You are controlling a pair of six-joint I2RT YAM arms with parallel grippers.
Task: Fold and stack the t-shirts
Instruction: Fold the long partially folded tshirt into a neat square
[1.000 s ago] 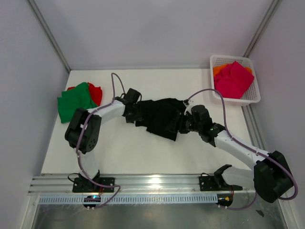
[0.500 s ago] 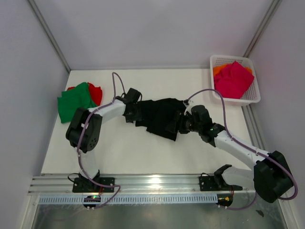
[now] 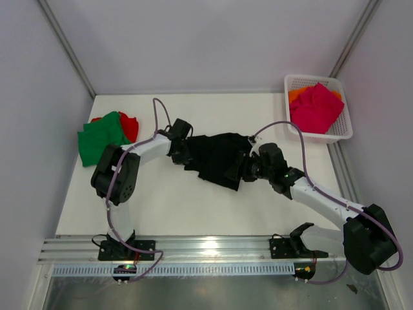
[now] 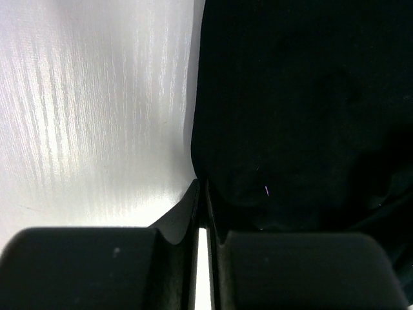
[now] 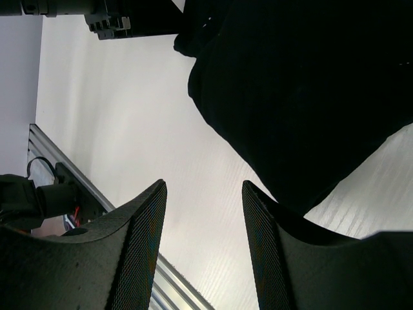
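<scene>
Notably, the only container in view was the white lattice basket (image 3: 322,137), standing at the far right corner of the table (image 3: 193,206). It held the magenta-pink t-shirt (image 3: 316,106), crumpled and heaped above the rim, with the orange t-shirt (image 3: 297,95) showing beneath it at the far left corner of the basket. The black t-shirt (image 3: 216,158) lay outside the basket at the middle of the table, between the two arms. It was loosely bunched into an uneven flat mass with rumpled edges, and its near corner pointed toward the arm bases. In both wrist views the fabric read as plain unbroken black, with faint folds and no visible print. The green t-shirt (image 3: 100,137) lay at the left edge of the table, folded roughly flat, partly covering the red t-shirt (image 3: 130,126), which projected from beneath it on the far right side. The left gripper (image 4: 201,187) sat at the left edge of the black t-shirt, its jaws drawn almost together with only a thin slit between them, and the cloth edge was pinched at the tips. The right gripper (image 5: 203,186) stood at the right side of the same shirt with its jaws apart, bare table showing between them and nothing held.
</scene>
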